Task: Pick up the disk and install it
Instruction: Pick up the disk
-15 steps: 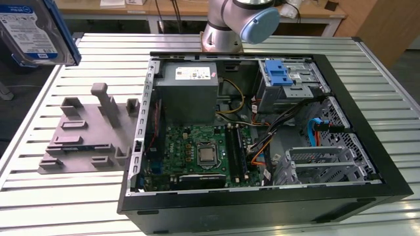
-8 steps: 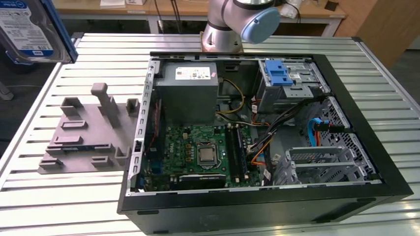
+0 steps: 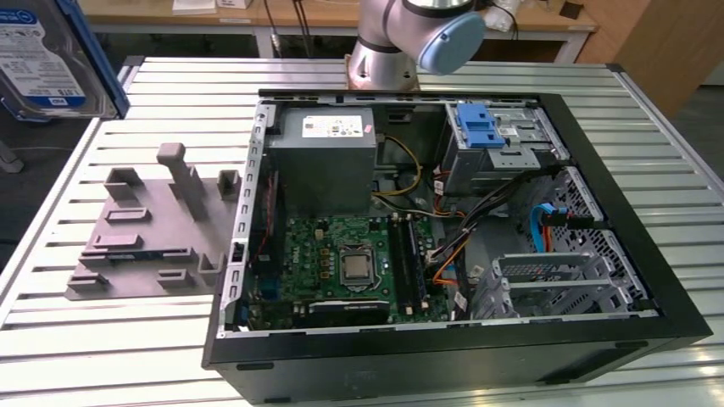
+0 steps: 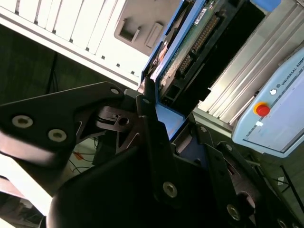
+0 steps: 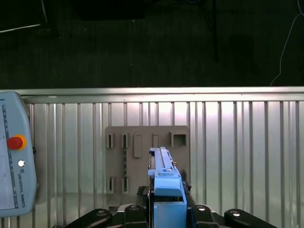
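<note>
High above the tabletop [image 5: 237, 142], at the exterior view's upper left, my fingers [image 4: 146, 108] are clamped on the disk [image 3: 43, 55], gripping its blue carrier edge! In the first wrist view it hangs edge-on over the grey fixture plate [image 5: 118, 161], well apart from the open computer case [image 3: 453, 356].

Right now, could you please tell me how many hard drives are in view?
1: the disk, clamped in the end effector, at the exterior view's upper left. More may hide inside the computer case.
</note>
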Motion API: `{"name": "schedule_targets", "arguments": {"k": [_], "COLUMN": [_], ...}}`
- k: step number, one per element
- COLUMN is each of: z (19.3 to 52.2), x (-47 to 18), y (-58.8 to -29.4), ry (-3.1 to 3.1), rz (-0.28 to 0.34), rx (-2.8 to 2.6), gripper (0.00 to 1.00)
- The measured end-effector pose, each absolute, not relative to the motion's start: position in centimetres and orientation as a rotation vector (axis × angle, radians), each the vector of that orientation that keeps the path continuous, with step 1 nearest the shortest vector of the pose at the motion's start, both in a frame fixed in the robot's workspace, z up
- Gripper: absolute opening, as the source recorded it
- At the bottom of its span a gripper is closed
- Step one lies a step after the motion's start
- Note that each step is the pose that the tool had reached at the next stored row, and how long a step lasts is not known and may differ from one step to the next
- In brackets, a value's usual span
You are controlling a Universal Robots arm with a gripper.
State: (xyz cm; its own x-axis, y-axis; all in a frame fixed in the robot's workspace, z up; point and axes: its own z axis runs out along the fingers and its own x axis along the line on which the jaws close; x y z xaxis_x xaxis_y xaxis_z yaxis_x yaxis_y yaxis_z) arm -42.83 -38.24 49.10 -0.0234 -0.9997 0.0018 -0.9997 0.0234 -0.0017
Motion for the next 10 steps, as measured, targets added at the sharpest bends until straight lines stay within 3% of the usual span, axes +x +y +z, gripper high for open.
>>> {"name": "schedule_targets", "arguments": {"k": [10], "z": [49.1], "x": [-41.92], "y": [-39.18], "ry": [-2.247], "rz": [0.004], "rx": [2.195], "gripper": [0.36]}}
